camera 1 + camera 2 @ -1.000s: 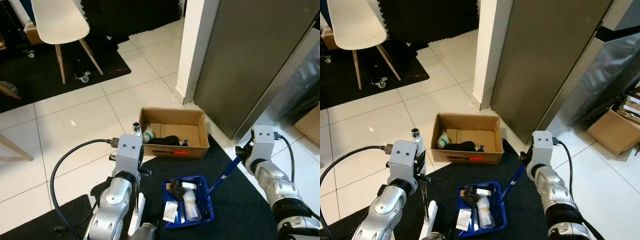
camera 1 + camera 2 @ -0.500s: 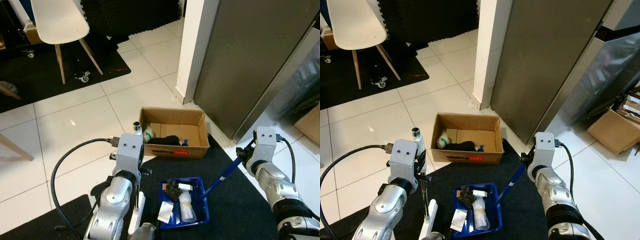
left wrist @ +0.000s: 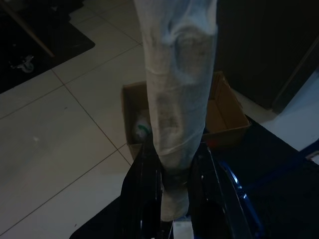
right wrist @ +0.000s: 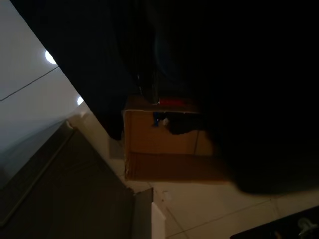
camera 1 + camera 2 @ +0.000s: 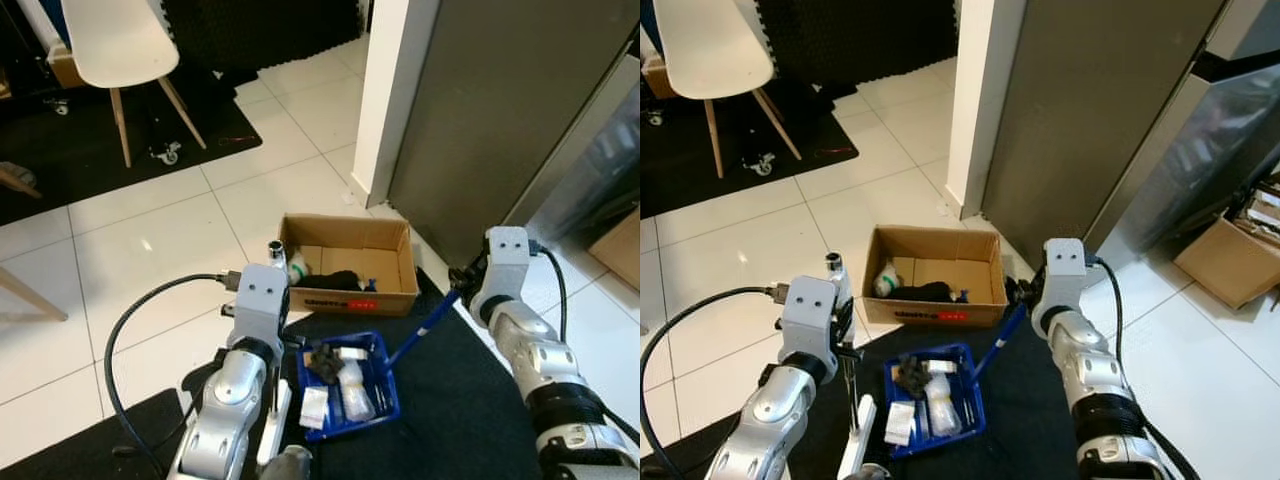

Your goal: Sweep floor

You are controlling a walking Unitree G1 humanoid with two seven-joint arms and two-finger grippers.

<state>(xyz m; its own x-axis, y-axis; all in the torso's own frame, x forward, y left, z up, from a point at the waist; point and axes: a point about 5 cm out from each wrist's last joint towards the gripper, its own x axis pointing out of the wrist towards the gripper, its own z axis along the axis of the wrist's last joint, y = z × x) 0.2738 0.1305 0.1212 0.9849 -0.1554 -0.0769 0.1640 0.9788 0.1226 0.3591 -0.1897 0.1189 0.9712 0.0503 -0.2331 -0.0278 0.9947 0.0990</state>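
A blue dustpan [image 5: 388,372] hangs tilted over the black mat [image 5: 460,420], just in front of an open cardboard box [image 5: 320,298]. It carries a black crumpled scrap, a clear plastic bottle and white packets. Its blue handle [image 5: 425,325] slants up to my right gripper [image 5: 460,288], which is shut on the handle's end. My left gripper [image 3: 174,199] is shut on a pale broom handle [image 3: 179,99] that rises between its black fingers [image 3: 144,199]. The handle's metal tip [image 5: 279,247] shows near the box's left corner. The box holds a black item and a white-green one.
A grey steel fridge [image 5: 500,120] and a white pillar [image 5: 385,100] stand behind the box. A white chair [image 5: 115,40] is at the far left on another dark mat. A second cardboard box [image 5: 1230,260] lies at the right. White tiles lie to the left.
My right arm has swung left and forward, carrying the dustpan with its litter left and closer to the cardboard box. The left arm and broom have hardly moved.
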